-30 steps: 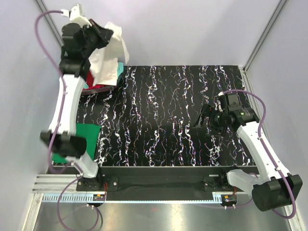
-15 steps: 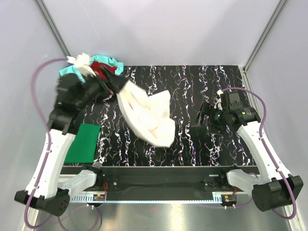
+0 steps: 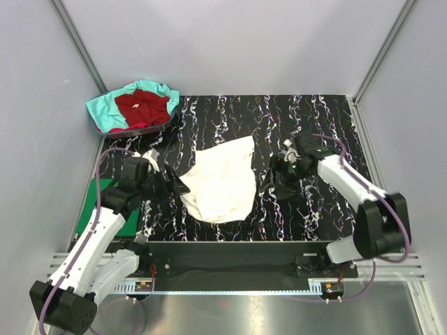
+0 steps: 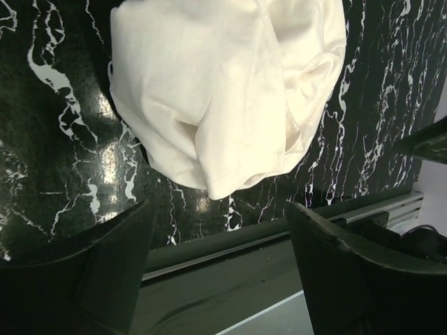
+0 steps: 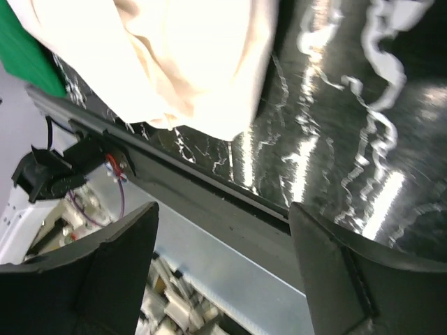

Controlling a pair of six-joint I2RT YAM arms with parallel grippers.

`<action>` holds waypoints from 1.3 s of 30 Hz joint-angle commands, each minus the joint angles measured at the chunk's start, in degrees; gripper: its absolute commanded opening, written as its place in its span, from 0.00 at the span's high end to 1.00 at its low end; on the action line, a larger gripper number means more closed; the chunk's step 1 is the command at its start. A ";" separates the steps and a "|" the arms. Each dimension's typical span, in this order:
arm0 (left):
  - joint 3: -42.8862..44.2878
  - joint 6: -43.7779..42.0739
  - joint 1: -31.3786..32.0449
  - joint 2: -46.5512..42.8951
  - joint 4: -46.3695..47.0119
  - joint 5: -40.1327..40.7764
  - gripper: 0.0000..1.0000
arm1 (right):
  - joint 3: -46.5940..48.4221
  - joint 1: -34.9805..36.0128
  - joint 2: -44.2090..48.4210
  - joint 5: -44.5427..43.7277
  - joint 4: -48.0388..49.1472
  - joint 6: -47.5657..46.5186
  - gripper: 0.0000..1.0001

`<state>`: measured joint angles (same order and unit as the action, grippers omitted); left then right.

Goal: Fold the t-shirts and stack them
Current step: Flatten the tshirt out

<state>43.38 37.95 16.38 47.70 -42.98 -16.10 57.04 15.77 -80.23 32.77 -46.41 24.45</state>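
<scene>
White cotton lies crumpled between two robot grippers on a black marbled table [image 3: 314, 118]. The white t-shirt [image 3: 220, 180] sits in a loose, rumpled heap just ahead of the left gripper [image 3: 171, 183], with the right gripper [image 3: 278, 174] near its opposite edge.

The left gripper's jaws stand wide apart with nothing between them. Its wrist camera shows the shirt's rounded lower fold just beyond the two fingers, clear of both.

The right gripper's jaws are likewise spread and empty. From overhead, a narrow strip of bare table separates it from the nearest edge of the cloth. Its own wrist camera shows a bunched edge of the white t-shirt ahead of the fingers and apart from them.

Behind the left gripper, partly hidden under that arm, the green t-shirt [image 3: 91, 213] lies flat at the near-left edge of the table. Well beyond the left gripper, at the far-left corner, the teal t-shirt [image 3: 101, 110] and the dark red t-shirt [image 3: 143, 106] are heaped together. The dark red one rests on top and the teal one spreads out around it. Both lie well apart from either gripper.
</scene>
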 commanded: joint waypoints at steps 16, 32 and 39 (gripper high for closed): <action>9.97 4.76 25.01 34.29 23.91 4.93 0.47 | 5.21 15.96 -17.96 -0.25 15.65 0.43 0.53; 23.69 4.94 26.60 48.36 7.48 15.83 0.64 | 0.80 15.96 -14.26 -1.13 20.83 2.89 0.72; 25.35 4.41 27.65 52.04 5.98 14.34 0.62 | 0.62 16.22 -14.52 -0.87 21.45 3.15 0.70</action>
<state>66.17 42.52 43.40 97.71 -36.05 -2.31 57.45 31.83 -96.57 32.42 -26.61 27.24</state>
